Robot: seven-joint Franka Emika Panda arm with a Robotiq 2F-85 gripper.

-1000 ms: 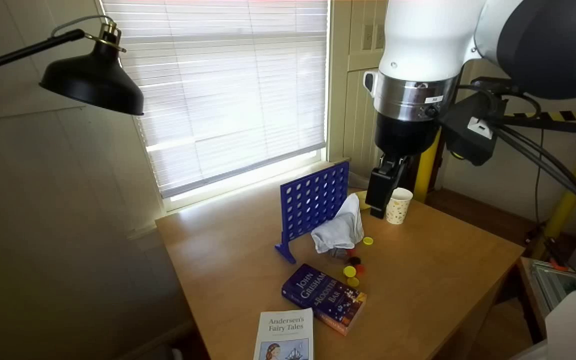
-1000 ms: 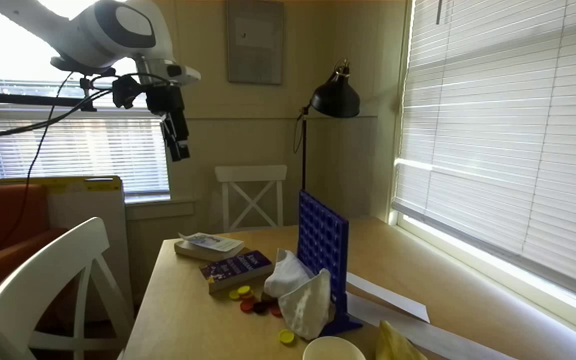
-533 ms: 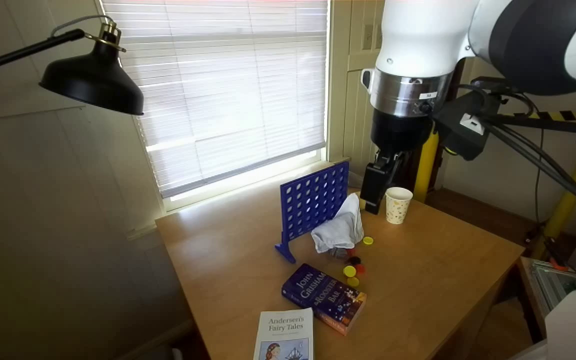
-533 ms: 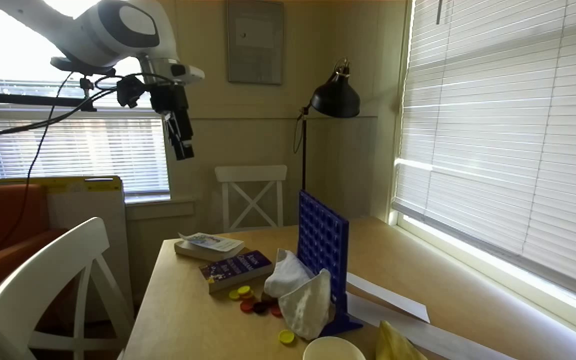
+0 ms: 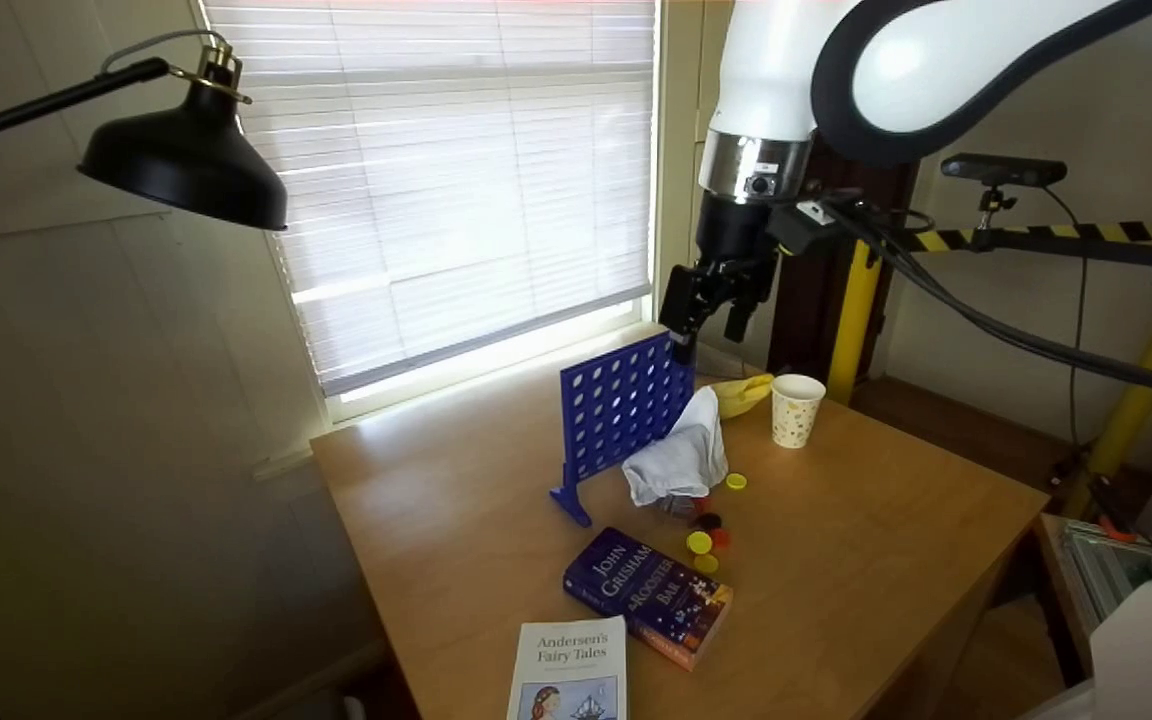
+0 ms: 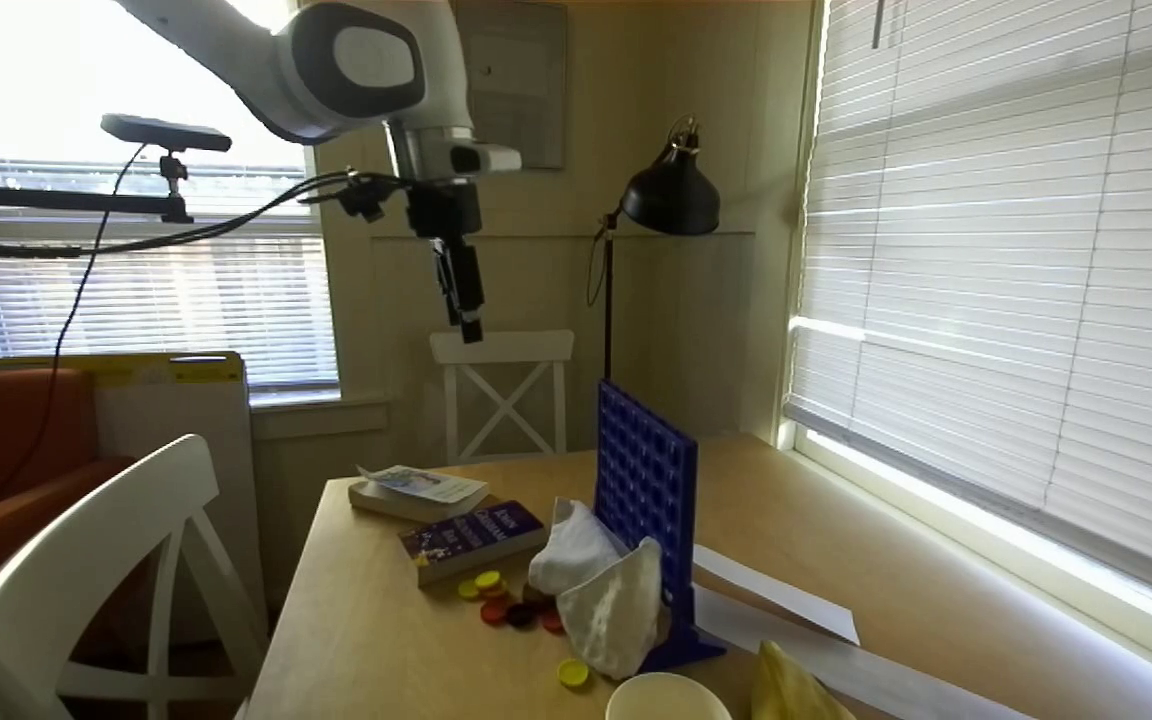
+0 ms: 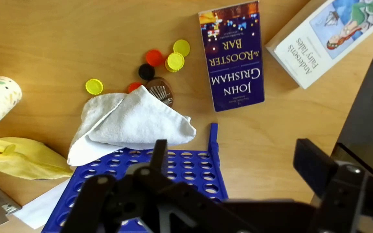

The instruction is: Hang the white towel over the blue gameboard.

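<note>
1. One gripper, obs. in wrist view: fingers wide apart, grip released. Hangs above bench; a finger overlaps blue gameboard in that view.
2. White towel: on bench in both exterior views, rumpled, peaks raised, at base of blue gameboard, on face away from bench edge by blinds. Contact w/ board: can't tell.
3. Blue gameboard: upright on feet, set in from blinds edge; white paper strips lie btwn.
4. Yellow discs, red discs, black disc: loose, nr towel. Round brown item w/ metal tines: partly hidden by towel.
5. Dark blue book, marked John Grisham: flat, btwn discs and white book. Latter, marked Andersen's Fairy Tales, sits nr far lt corner of bench in an exterior view.
6. Paper cup: upright, nr far rt edge of bench in an exterior view. Yellow item, ID can't tell: just beside cup, nr board end.
7. Black lamp: stands past far bench edge in an exterior view. White chair: past same edge.
</note>
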